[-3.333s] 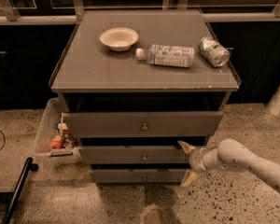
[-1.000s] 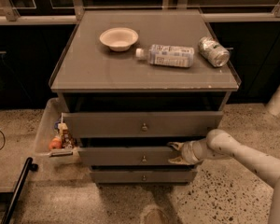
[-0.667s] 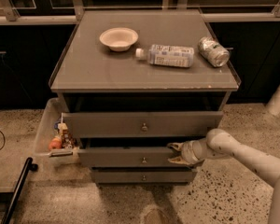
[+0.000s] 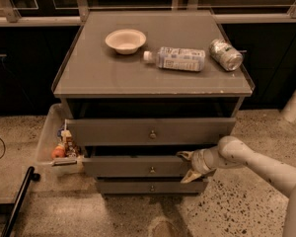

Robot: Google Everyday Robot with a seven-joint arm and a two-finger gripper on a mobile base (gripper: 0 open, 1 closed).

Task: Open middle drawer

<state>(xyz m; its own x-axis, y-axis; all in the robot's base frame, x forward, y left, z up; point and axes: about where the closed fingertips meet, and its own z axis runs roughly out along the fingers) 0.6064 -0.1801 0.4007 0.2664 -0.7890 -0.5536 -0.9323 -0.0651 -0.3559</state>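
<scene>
The grey cabinet has three drawers. The middle drawer (image 4: pixel 133 166) is a shallow grey front with a small round knob (image 4: pixel 152 170) at its centre. It stands out a little, with a dark gap above it. My gripper (image 4: pixel 186 166) is at the right end of this drawer front. It is open, with one finger (image 4: pixel 184 155) at the front's top edge and the other (image 4: pixel 188 177) at its bottom edge. My arm reaches in from the lower right.
The taller top drawer (image 4: pixel 150 131) is pulled out above, and the narrow bottom drawer (image 4: pixel 150 186) is below. On the cabinet top (image 4: pixel 89 78) are a white bowl (image 4: pixel 125 40), a lying plastic bottle (image 4: pixel 177 58) and a can (image 4: pixel 225 54). A bin with small items (image 4: pixel 63 144) stands at the left.
My gripper has stayed at the right end of the middle drawer front. In the last second the arm has barely moved and the fingers are closing.
</scene>
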